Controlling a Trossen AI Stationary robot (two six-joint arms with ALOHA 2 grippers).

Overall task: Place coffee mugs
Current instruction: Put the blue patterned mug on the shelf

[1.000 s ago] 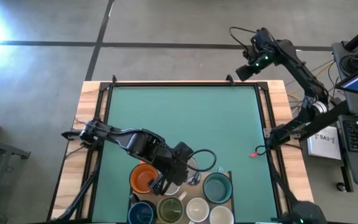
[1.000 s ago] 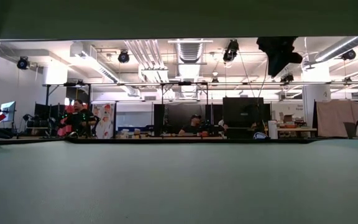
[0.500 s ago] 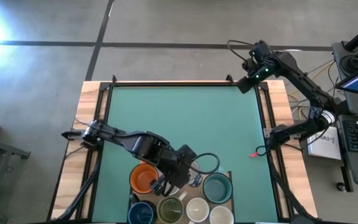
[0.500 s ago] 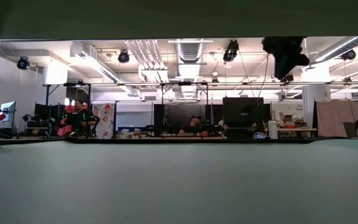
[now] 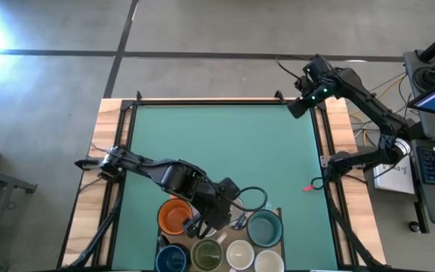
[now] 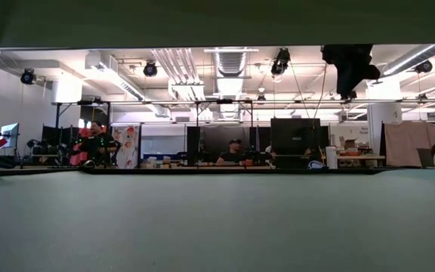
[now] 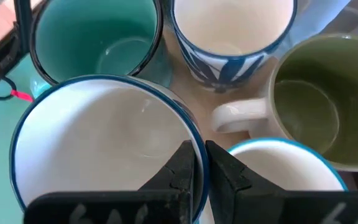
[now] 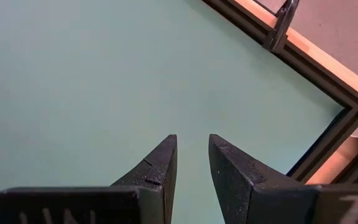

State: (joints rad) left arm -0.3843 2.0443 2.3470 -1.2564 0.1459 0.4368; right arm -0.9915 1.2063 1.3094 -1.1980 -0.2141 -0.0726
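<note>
While the left pincer [image 7: 197, 163] pinched the rim of a blue-rimmed white mug [image 7: 104, 149] among clustered mugs at the tabletop's [image 5: 225, 143] near edge, the right pincer [image 8: 191, 158], slightly parted and empty, hung over the far corner.

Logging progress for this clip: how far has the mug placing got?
Nothing placed yet: the green mat holds no mug. In hand: the left tool pinches the rim of a blue-rimmed white mug. The orange mug, teal mug and others wait clustered.

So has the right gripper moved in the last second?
Yes. The right gripper has swung in from beyond the table's far right corner and now hangs over the mat just inside it.
</note>
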